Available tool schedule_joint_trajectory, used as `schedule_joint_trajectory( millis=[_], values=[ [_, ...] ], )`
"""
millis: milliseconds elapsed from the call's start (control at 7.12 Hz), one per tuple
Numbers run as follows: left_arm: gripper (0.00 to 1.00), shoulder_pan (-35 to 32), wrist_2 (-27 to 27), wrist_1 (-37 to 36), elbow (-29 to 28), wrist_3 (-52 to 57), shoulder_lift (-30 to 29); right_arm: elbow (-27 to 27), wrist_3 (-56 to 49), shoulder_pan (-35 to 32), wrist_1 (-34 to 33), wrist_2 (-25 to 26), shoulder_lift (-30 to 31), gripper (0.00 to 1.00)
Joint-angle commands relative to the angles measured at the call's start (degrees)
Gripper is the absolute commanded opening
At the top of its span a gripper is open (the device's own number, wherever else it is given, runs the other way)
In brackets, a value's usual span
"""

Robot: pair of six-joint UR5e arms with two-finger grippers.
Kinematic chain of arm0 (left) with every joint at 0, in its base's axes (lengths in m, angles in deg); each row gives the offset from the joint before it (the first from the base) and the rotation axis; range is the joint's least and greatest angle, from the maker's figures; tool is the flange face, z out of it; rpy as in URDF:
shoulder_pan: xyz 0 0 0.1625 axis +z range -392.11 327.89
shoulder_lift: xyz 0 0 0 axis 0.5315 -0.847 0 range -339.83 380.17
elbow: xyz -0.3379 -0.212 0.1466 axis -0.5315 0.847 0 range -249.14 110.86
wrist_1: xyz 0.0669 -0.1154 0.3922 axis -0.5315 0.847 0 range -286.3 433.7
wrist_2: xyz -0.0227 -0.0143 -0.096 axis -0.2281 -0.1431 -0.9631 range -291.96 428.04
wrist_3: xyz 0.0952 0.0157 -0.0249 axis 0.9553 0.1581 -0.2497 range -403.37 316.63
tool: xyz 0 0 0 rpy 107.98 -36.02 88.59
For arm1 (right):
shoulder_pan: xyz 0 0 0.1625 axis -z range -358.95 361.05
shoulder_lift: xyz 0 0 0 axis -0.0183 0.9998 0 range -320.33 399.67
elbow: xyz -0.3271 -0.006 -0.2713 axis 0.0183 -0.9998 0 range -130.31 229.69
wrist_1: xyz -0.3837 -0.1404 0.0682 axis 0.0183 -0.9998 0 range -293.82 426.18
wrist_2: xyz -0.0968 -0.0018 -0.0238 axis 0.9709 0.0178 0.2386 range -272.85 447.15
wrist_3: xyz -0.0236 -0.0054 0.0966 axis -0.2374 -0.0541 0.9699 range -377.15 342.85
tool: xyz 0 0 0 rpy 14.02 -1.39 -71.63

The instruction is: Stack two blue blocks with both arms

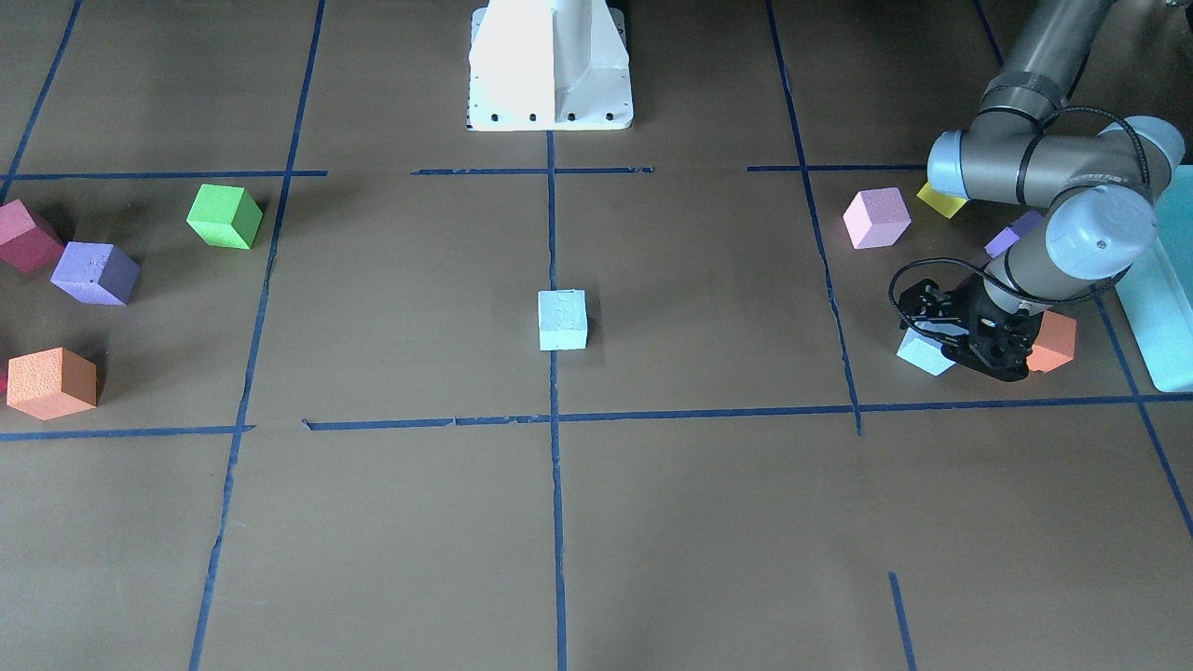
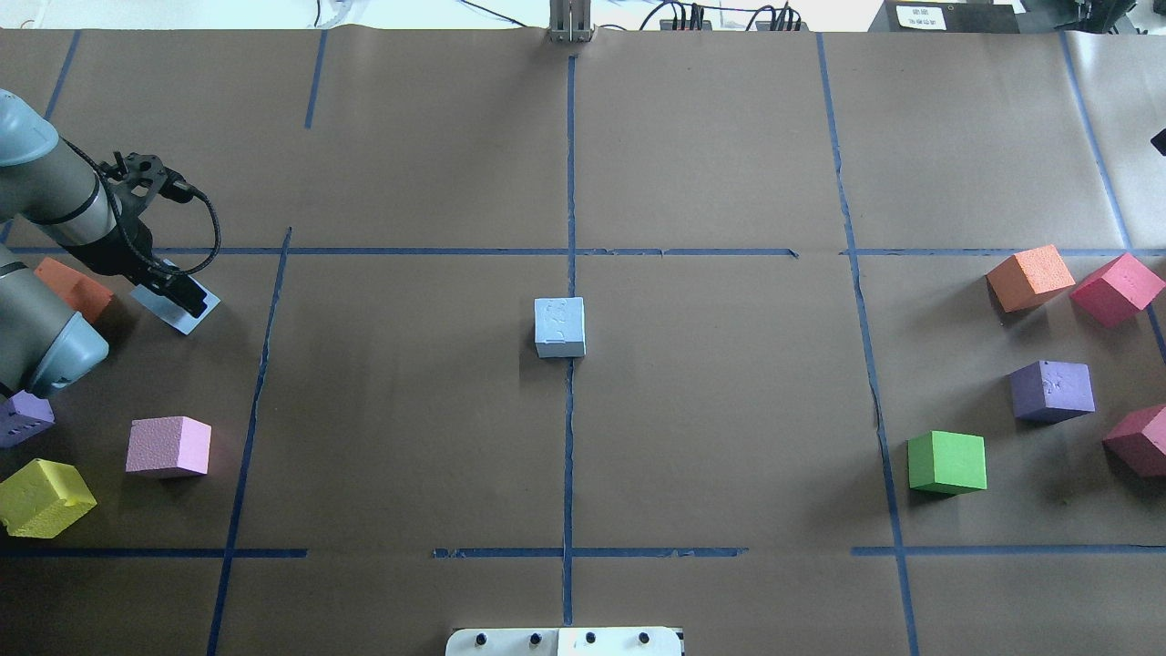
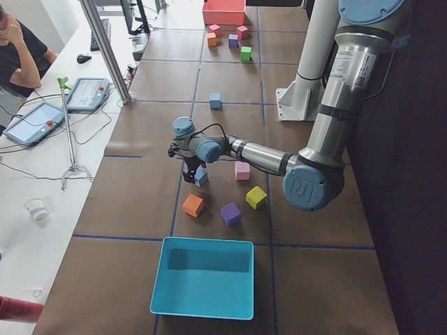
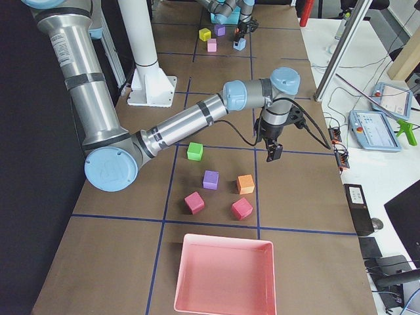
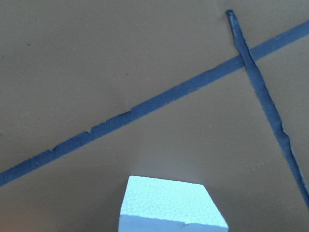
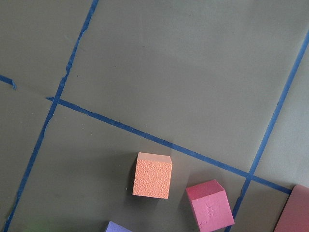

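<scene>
Though dented, pale blue block (image 2: 559, 326)

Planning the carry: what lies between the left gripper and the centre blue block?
Overhead view: between left gripper and centre blue block, only bare paper crossed by one blue tape line; no cubes.

Overhead & front cams face each other, share centre blue block (image 1: 562, 320); wrist cams close, downward.
</scene>
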Motion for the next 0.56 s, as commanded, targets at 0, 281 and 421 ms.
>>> schedule_joint_trajectory(
  millis=[0, 281, 421],
  values=[
    [0.24, -0.04, -0.17, -0.09, 0.29, -0.37, 0.0, 0.09, 0.1, -0.01, 0.09, 0.03, -0.09, 0.99],
    [0.04, -0.3, -0.44, -0.52, 2.21, -0.46, 0.08, 0.09, 0.1, -0.44, 0.0, -0.06, -0.09, 0.99],
    [0.02, -1.09, -0.44, -2.27, 5.71, -0.46, 0.69, -0.08, 0.27, -0.62, -0.09, 0.03, 0.69, 0.99]
  ],
)
